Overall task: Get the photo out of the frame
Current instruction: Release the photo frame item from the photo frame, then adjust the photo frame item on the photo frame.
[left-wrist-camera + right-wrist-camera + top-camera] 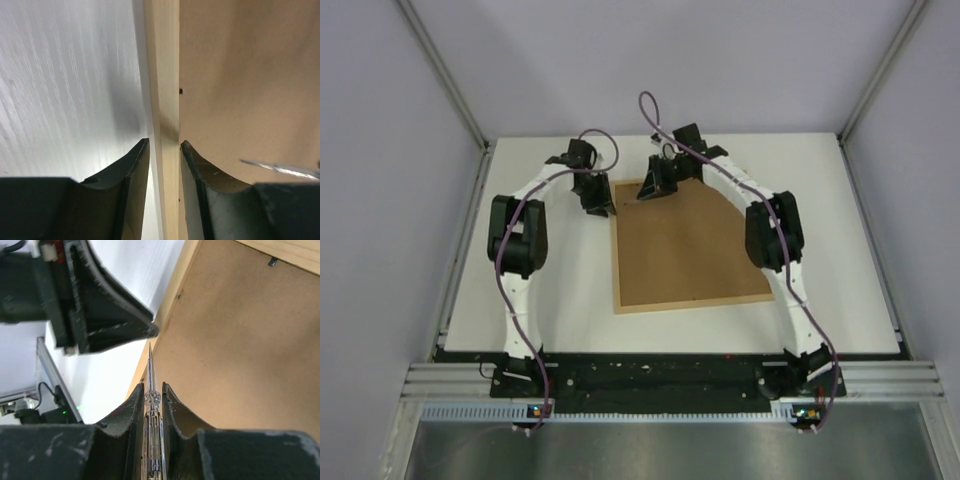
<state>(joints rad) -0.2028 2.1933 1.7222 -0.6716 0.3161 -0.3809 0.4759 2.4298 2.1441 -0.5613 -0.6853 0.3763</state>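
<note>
Both arms reach forward and bend down over the far end of the frame (pixel 690 303), which lies back-up on the bench (pixel 840 200). The left jaws straddle its left rail; whether they grip it is unclear. The right jaws clamp a thin metal pick (pixel 150 365) over the backing board (pixel 685 245).

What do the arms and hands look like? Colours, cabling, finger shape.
The left arm and right arm match: white links, bulky black joint housings. A purple cable runs along each, looping free near the wrist. The left hand and right hand are black, with curved, tapering, scuffed fingers.
</note>
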